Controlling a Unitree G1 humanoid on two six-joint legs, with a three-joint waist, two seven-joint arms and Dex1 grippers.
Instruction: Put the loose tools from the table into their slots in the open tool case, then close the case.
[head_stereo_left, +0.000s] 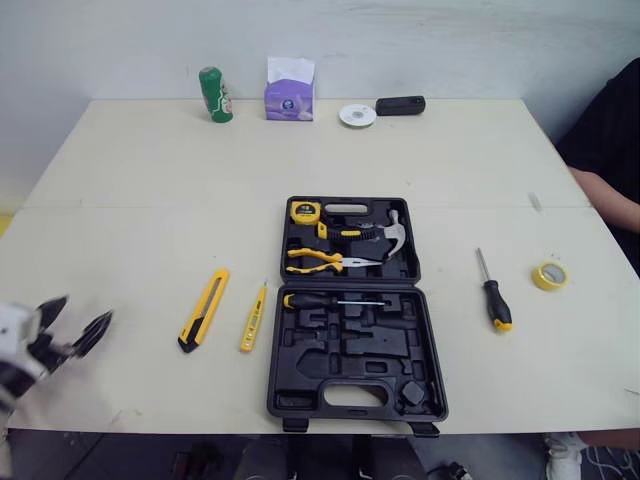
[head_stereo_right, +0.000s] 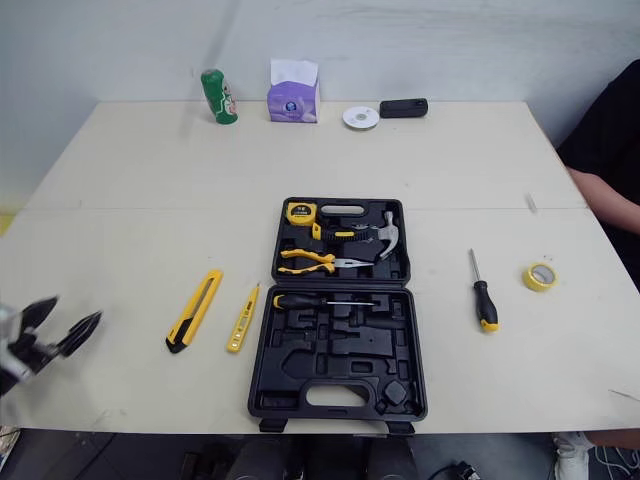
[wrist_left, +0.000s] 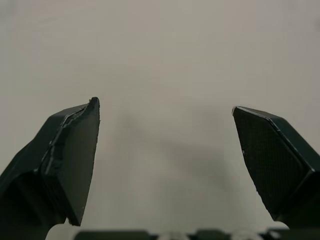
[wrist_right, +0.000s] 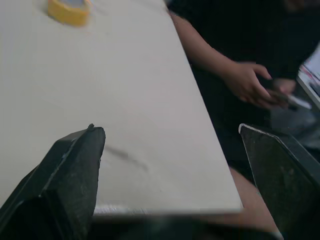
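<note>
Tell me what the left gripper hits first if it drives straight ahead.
Probably bare table: the left gripper is open with nothing else ahead. Head view suggests the yellow utility knife lies roughly beyond; depth unclear.

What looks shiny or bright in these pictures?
Left eye view: the hammer head gleams in the case, and the disc looks bright white; right wrist view: the table's near edge has a bright glint.
</note>
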